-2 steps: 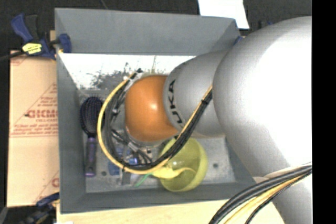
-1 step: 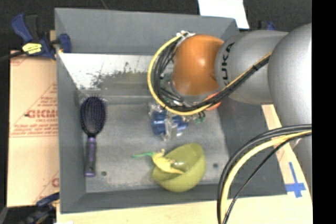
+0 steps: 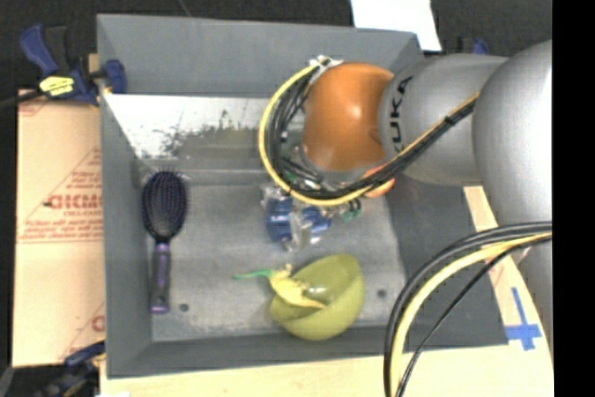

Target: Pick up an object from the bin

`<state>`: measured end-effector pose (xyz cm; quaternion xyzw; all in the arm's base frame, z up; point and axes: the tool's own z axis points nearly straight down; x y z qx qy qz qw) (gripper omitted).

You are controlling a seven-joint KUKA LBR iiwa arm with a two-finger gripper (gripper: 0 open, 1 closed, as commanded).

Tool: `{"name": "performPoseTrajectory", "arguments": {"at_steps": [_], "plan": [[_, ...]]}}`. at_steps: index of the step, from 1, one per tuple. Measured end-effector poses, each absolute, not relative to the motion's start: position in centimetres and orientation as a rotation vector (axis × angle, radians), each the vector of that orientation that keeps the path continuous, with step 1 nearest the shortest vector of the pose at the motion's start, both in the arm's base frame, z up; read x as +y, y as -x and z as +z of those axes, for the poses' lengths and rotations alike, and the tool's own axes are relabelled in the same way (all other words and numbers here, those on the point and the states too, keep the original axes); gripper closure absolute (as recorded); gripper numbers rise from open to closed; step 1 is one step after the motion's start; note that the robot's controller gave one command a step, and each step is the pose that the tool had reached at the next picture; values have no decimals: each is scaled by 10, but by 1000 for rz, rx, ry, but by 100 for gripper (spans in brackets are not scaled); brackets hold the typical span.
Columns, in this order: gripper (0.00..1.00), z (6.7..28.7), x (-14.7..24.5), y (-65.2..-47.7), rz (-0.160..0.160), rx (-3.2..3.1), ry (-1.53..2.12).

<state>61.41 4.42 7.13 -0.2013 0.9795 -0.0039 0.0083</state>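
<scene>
Gripper (image 3: 293, 223) low at bin centre, just beside yellow-green rounded object (image 3: 330, 302); purple hairbrush (image 3: 163, 223) well apart; grip state cannot be told

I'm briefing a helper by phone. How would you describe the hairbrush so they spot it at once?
Look in the grey metal bin, at the view's left, away from the arm. The hairbrush lies alone, dark oval head toward the back wall, purple handle toward the front. Unlike the squat yellow-green thing at the front, it is long and thin.
</scene>
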Motion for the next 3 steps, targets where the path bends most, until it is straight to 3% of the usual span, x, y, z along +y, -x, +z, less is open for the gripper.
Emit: {"name": "performPoseTrajectory", "arguments": {"at_steps": [3], "plan": [[100, 118, 44, -612, -11, 3067, 623]]}}
